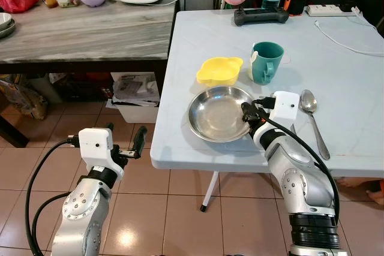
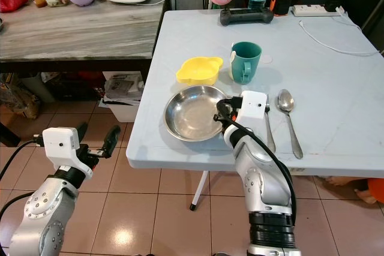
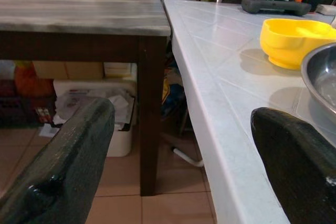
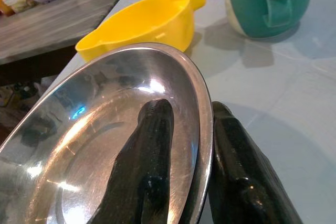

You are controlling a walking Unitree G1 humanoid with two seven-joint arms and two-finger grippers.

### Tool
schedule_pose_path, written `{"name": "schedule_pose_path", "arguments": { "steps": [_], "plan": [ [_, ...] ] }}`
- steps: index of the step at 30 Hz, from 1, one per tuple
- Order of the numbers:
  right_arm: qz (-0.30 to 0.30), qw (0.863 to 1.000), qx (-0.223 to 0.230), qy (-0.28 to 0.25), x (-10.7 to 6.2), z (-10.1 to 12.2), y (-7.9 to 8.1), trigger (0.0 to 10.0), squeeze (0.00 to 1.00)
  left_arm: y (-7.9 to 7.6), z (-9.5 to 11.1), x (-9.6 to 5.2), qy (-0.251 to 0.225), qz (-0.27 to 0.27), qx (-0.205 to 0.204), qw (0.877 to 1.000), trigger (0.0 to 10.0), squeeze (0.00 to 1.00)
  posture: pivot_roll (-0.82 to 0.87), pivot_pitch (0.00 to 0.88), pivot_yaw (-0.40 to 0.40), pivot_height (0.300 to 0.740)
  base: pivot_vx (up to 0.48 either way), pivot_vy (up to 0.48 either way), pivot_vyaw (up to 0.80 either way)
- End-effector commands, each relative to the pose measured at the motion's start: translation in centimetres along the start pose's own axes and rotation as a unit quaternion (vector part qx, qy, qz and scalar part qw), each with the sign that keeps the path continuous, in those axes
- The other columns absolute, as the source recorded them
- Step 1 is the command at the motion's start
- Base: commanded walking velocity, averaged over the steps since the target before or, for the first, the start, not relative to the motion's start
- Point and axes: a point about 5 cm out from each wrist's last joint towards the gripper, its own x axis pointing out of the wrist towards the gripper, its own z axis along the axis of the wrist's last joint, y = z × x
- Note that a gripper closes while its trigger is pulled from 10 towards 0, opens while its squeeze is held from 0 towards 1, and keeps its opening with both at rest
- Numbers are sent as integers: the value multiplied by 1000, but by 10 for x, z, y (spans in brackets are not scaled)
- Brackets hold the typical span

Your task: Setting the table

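A pale blue table (image 1: pixel 360 106) fills the right half of the head views; a grey wooden counter (image 1: pixel 84 31) stands at its 9 o'clock, apart from it. On the table, near the front edge, lies a steel plate (image 1: pixel 216 115) — the right gripper (image 1: pixel 247 114) pinches its rim at the plate's 3 o'clock side, one black finger (image 4: pixel 144 171) inside the dish and the other outside, closed on the metal. In the right wrist view the plate looks tipped up at the gripped edge. A yellow bowl (image 1: pixel 220 71) sits just beyond the plate at 12 o'clock, and a teal mug (image 1: pixel 266 62) stands upright at the bowl's 3 o'clock, just beside it. A spoon (image 1: pixel 312 118) lies at the plate's 3 o'clock, bowl end away from the robot, beyond the right wrist. The left gripper (image 1: pixel 123 142) hangs off the table at the plate's 8 o'clock, above the tiled floor (image 1: pixel 180 208) — fingers spread wide, holding nothing.
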Motion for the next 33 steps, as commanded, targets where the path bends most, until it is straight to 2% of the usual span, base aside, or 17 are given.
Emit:
{"name": "schedule_pose_path", "arguments": {
  "steps": [1,10,33],
  "plan": [
    [7,1000,-9,-8,-2,2,4,10000,0,5,1,0,-2,12,3,1000,10000,0,-101,104,46,740,0,0,0],
    [9,1000,-17,-18,-3,3,4,10000,0,6,1,2,-6,17,-2,1000,10000,0,-104,106,50,740,0,302,0],
    [3,999,-23,-35,-3,5,7,10000,0,6,1,4,-7,14,-2,1000,10000,0,-103,105,58,740,0,475,0]
  ]
}}
